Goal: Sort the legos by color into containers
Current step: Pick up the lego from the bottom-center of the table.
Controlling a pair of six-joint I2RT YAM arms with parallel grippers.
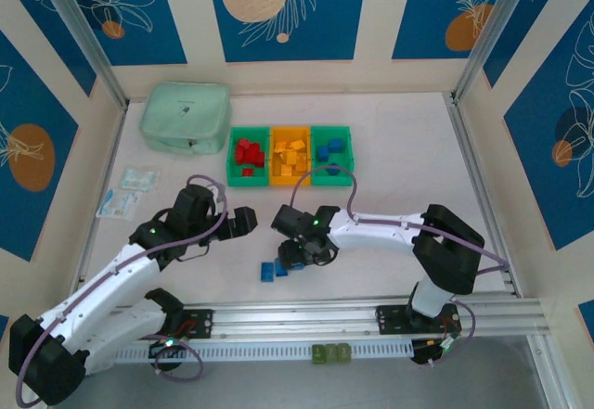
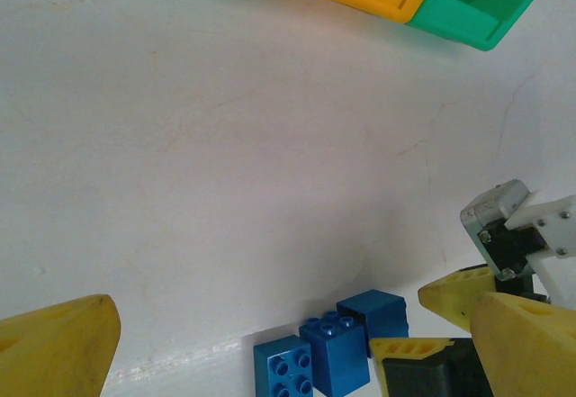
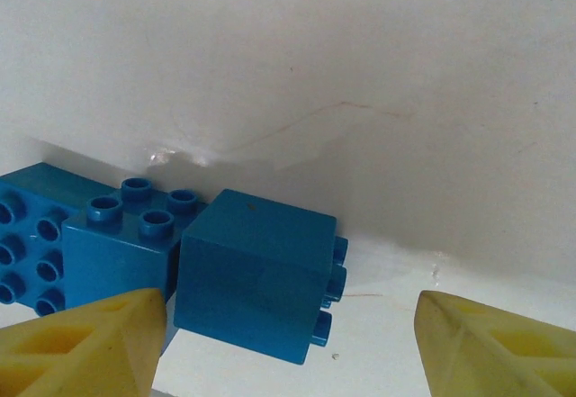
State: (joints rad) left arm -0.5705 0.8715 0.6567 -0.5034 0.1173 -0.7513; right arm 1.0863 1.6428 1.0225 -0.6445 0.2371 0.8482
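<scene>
Three containers stand in a row at the back: a green bin (image 1: pixel 246 157) of red legos, an orange bin (image 1: pixel 290 157) of yellow ones, and a green bin (image 1: pixel 331 154) of blue ones. Three blue legos (image 1: pixel 274 268) lie loose on the table. My right gripper (image 1: pixel 295 256) is low over them and open. One blue brick (image 3: pixel 256 271) lies on its side between its fingertips, nearer the left one, with a gap on each side. A studs-up brick (image 3: pixel 130 235) sits beside it. My left gripper (image 1: pixel 246 222) hangs open to the left, holding nothing, and looks at the same bricks (image 2: pixel 335 352).
A mint-green zippered pouch (image 1: pixel 186 117) lies at the back left, with small paper packets (image 1: pixel 125 191) near the left wall. A metal rail (image 1: pixel 371 316) runs along the near edge. The right gripper's yellow fingers (image 2: pixel 450 291) show in the left wrist view.
</scene>
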